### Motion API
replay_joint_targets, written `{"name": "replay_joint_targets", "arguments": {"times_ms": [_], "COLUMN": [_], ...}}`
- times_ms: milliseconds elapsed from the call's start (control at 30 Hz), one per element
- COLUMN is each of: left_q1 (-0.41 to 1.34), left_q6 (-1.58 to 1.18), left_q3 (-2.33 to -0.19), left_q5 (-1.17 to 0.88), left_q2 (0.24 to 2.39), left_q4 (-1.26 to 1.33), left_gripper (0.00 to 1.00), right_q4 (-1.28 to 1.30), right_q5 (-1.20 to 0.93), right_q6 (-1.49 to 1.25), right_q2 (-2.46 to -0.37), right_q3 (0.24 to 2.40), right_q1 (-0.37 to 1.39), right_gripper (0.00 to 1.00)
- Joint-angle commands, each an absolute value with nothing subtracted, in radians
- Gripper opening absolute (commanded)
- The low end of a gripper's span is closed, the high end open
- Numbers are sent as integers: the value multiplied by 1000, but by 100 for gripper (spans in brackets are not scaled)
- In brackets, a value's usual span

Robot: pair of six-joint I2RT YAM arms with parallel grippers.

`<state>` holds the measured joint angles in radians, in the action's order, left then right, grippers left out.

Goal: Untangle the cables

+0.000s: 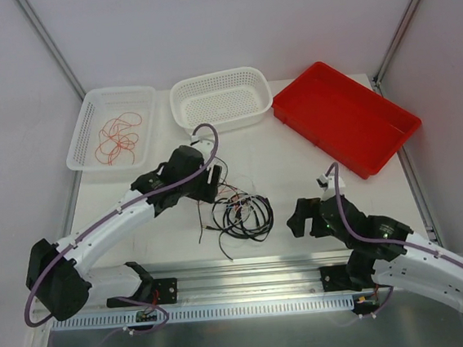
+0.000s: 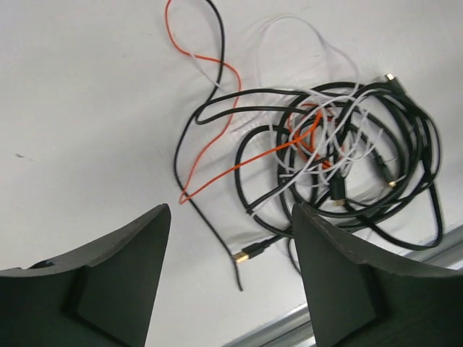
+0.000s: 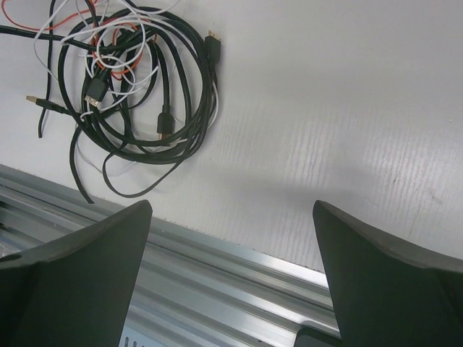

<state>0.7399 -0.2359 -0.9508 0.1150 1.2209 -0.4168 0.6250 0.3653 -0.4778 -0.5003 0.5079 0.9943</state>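
Top view, going left to right, bearings taken from the tangle.

- 10 o'clock, far edge of the table (image 1: 295,155): white mesh basket (image 1: 80,137), with 1 loose coil of red-orange wire (image 1: 119,140) lying inside.
- 12 o'clock: second white basket (image 1: 220,99), tilted. Nothing is inside.
- My left gripper (image 1: 210,190) is just beside the pile, at its 10 o'clock. On my left wrist camera the left gripper (image 2: 230,217) has its fingers spread wide with nothing between them. Only bare table and 1 stray black lead with a gold plug (image 2: 249,253) lie below the gap.
- The cables (image 1: 239,210) sit mid-table as 1 knotted heap. Black cords are looped on the outside, with white and red-orange strands threaded through the middle. On the left wrist camera the cables (image 2: 340,144) lie at 2 o'clock from my fingers, apart from them.
- My right gripper (image 1: 300,216) is near the heap, at its 3 o'clock, and not touching it. On the right wrist camera the right gripper (image 3: 231,210) is fully spread and empty, and the cables (image 3: 137,79) are at 10 o'clock.
- 2 o'clock, far right: red tray (image 1: 345,117), set at an angle.
- 6 o'clock: metal rail (image 1: 249,270) along the near edge.
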Motion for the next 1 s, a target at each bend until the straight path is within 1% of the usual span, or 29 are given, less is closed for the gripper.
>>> {"name": "replay_joint_targets", "arguments": {"times_ms": [0, 100, 167, 233, 367, 533, 667, 733, 833, 867, 967], "left_q1": [698, 663, 652, 644, 611, 603, 601, 600, 600, 600, 600], "left_q6": [-29, 57, 148, 201, 209, 201, 183, 173, 164, 166, 153], "left_q3": [-940, -948, -953, -948, -940, -962, -973, -976, -979, -980, -977], "left_q5": [89, 39, 18, 9, -103, -110, -60, -49, -58, -61, -48], "left_q2": [1210, 1242, 1270, 1288, 1337, 1451, 1517, 1526, 1520, 1514, 1465], "left_q4": [-460, -459, -466, -465, -453, -445, -436, -430, -430, -430, -429], "left_gripper": [67, 62, 61, 57, 52, 47, 35, 32, 19, 12, 0], "right_q4": [532, 519, 518, 517, 505, 474, 433, 417, 382, 365, 330], "right_q5": [339, 333, 331, 334, 339, 327, 330, 336, 354, 359, 367], "right_q6": [-468, -469, -468, -469, -472, -474, -468, -471, -489, -497, -543], "right_q2": [-537, -564, -575, -584, -604, -661, -710, -738, -778, -810, -885], "right_q3": [505, 508, 514, 517, 515, 520, 525, 525, 526, 529, 544], "right_q1": [1002, 1011, 1012, 1015, 1015, 1023, 1025, 1026, 1026, 1026, 1026], "right_gripper": [99, 99, 99, 99, 99, 99, 99, 99, 99, 99, 99]}}
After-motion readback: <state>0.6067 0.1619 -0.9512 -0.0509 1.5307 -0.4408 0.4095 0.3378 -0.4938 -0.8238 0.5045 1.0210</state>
